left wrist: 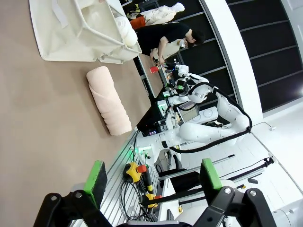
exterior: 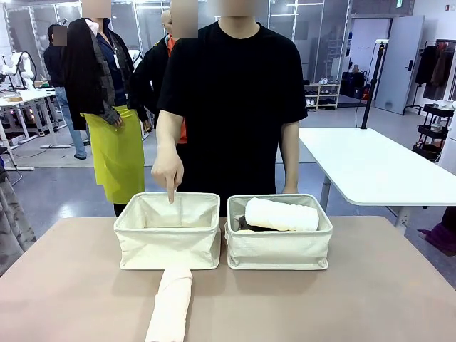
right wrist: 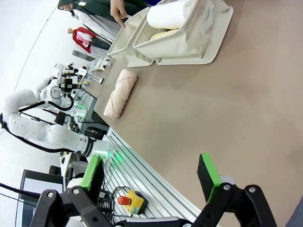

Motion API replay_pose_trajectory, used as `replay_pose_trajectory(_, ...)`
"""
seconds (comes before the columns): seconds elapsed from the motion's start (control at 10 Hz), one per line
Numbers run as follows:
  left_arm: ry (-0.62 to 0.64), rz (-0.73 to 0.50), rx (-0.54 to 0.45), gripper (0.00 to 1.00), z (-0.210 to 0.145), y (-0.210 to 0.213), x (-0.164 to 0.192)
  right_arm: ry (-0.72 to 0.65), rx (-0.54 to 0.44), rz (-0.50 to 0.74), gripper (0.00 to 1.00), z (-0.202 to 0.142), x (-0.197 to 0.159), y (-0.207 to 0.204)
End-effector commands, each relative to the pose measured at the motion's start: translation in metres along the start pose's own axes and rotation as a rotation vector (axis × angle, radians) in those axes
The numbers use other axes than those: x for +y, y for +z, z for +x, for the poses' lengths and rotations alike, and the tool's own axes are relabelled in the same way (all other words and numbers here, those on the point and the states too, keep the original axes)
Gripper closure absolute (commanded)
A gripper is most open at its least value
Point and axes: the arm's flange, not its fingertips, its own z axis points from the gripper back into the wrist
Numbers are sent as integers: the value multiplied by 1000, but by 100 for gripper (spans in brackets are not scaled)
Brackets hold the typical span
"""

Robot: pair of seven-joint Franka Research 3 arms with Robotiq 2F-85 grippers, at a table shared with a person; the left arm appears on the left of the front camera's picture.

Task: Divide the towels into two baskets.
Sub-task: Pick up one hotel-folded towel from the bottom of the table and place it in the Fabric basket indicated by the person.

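The empty left basket (exterior: 168, 231) is pointed into by the person's hand (exterior: 168, 171); the right basket (exterior: 278, 242) already holds a white towel (exterior: 282, 214) over a dark one. A cream towel (exterior: 171, 305) lies on the counter (exterior: 356, 299) at the left basket's six o'clock. That towel is judged next: it must be grasped and lifted toward twelve o'clock. The left tool (left wrist: 151, 178) and right tool (right wrist: 150, 176) stand apart, empty.

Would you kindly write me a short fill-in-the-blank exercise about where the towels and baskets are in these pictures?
1. The person's hand points a finger down into the ____ basket, as seen from the robot's side.
2. The white towel lies in the ____ basket.
3. The cream towel lies on the ____, in front of the baskets.
4. Both the left claw and the right claw are ____.

Missing words: left; right; table; open
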Motion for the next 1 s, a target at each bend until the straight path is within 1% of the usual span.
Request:
replay_pose_trajectory(0.0, -11, 31, 0, 0, 3, -13, -15, 19, -17, 9, 0, -1, 3, 0)
replay_pose_trajectory(0.1, 49, 94, -6, 0, 13, -42, -37, 19, -17, 9, 0, -1, 3, 0)
replay_pose_trajectory(0.3, 136, 215, 33, 0, 21, -94, -72, 19, -17, 9, 0, -1, 3, 0)
replay_pose_trajectory(0.4, 164, 271, 76, 0, 23, -120, -83, 19, -17, 9, 0, -1, 3, 0)
replay_pose_trajectory(0.6, 126, 398, 182, 0, 21, -178, -101, 19, -17, 9, 0, -1, 3, 0)
replay_pose_trajectory(0.7, 109, 478, 202, 0, 21, -203, -105, 19, -17, 9, 0, -1, 3, 0)
replay_pose_trajectory(0.8, 126, 528, 231, 0, 22, -225, -109, 19, -17, 9, 0, -1, 3, 0)
replay_pose_trajectory(0.9, 131, 635, 246, 0, 19, -247, -111, 19, -17, 9, 0, -1, 3, 0)
